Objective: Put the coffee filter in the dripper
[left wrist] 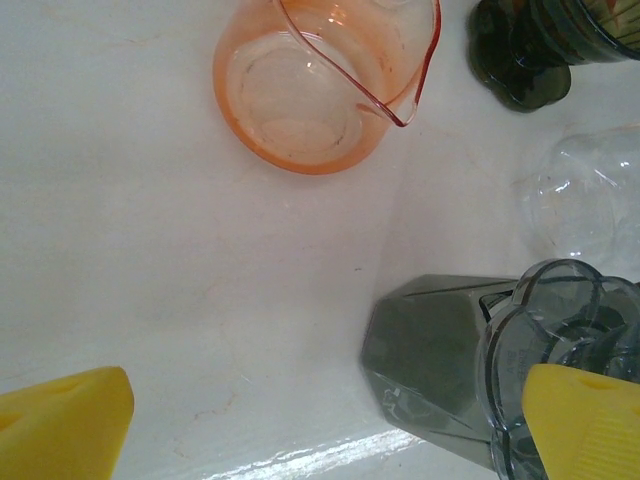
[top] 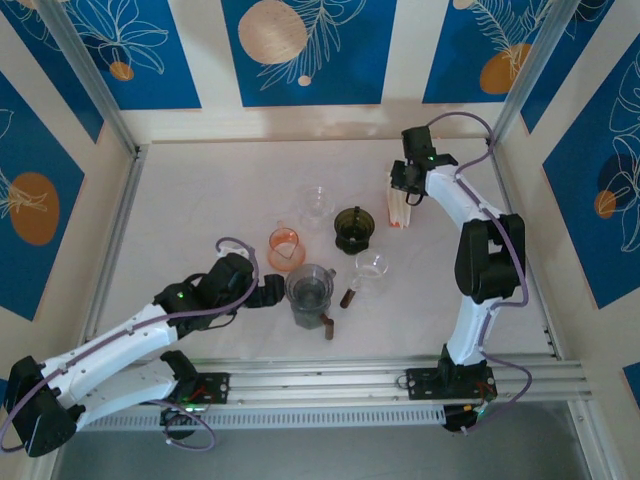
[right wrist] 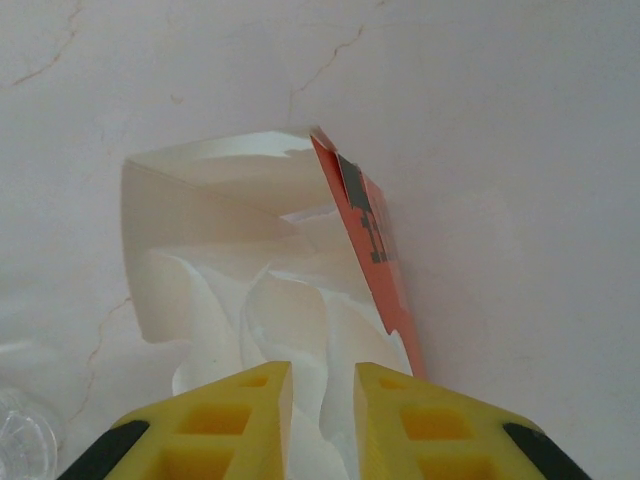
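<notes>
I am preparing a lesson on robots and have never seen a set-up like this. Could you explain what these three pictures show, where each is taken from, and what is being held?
These are two robot arms bolted at the near edge of a white table. One picture looks down from above. The other two come from small cameras on each wrist, so the yellow blocks at their lower edges are that arm's own fingers.

On the table stand a grey dripper, an orange glass vessel, a dark green dripper, two clear cups and an open box of paper coffee filters.

The left arm's fingers are wide apart beside the grey dripper and hold nothing. The right arm's fingers are close together around the top of the white filters. Whether they pinch one yet is unclear.
</notes>
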